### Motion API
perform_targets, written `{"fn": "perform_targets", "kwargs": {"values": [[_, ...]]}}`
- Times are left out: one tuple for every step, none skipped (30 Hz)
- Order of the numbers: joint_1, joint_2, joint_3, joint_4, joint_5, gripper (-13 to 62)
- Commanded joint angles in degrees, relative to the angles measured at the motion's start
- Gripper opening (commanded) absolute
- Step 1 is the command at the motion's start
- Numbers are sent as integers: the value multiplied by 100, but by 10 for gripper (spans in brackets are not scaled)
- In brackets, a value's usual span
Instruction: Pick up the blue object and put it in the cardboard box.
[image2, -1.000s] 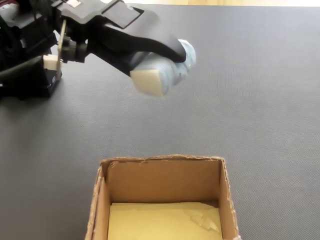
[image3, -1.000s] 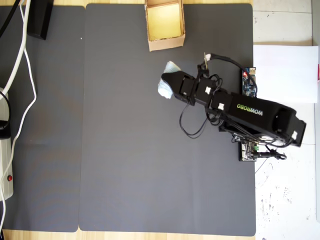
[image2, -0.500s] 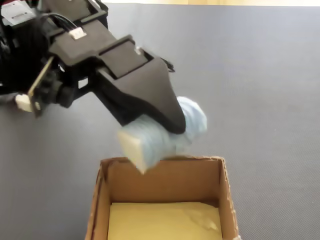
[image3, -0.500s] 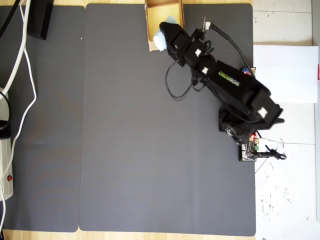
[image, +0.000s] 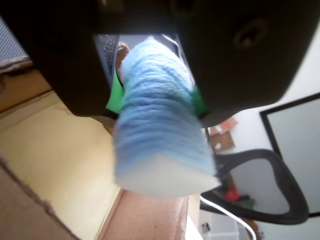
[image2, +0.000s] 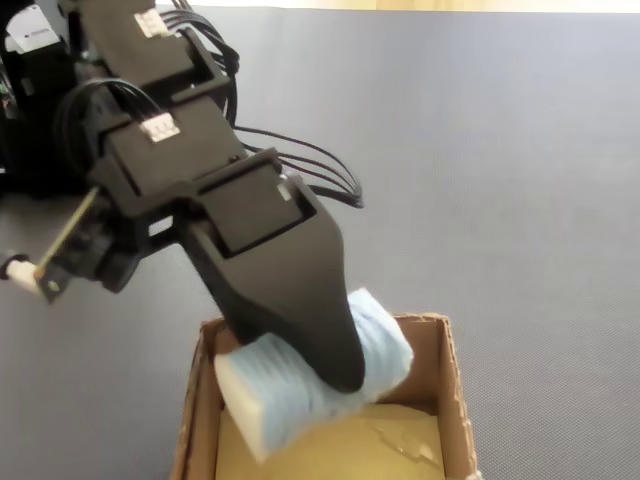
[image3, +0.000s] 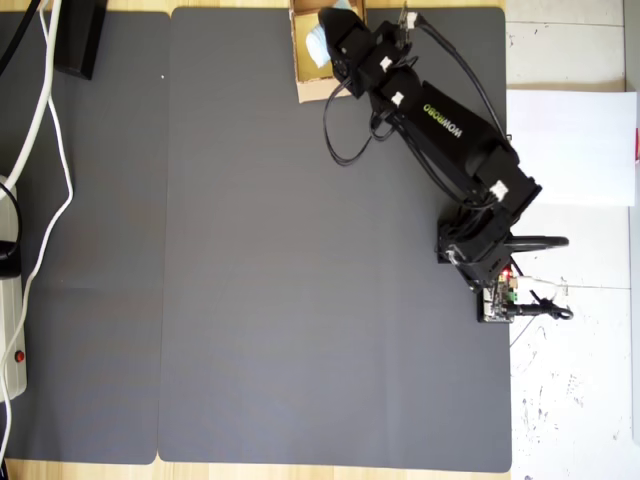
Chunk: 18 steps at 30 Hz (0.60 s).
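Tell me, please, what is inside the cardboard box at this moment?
The blue object hangs over the cardboard box, with the pincer shut on it. The box's yellowish floor looks bare; the part under the roll is hidden.

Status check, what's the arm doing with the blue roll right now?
Gripper shut on the blue roll, fingers across its middle. Roll held just over the cardboard box, not yet released. Nothing in the way.

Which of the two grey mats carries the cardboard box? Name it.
The wide mat, right of the seam in the overhead view; the cardboard box sits at its top edge. The narrow left mat has none.
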Motion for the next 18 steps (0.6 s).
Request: {"fn": "perform_targets", "kwargs": {"values": [[0,114,-562,-114,18,309],[9,132,-589,-114,9,325],[18,141,-598,-105,0,325],[53,176,-712,167,-70,327],[62,176,-738,255,-88,335],[62,176,-738,272,-88,337],[62,202,-721,272,-88,337],[44,272,-677,299,-88,337],[18,325,-650,299,-88,337],[-18,387,-633,308,-88,337],[-62,431,-615,308,-88,337],[-114,466,-598,316,-88,337],[-185,545,-562,316,-88,337],[-255,580,-519,316,-88,337],[-378,668,-448,316,-88,337],[-483,747,-369,316,-88,337],[-598,853,-281,308,-88,337],[-765,993,-149,316,-97,337]]}}
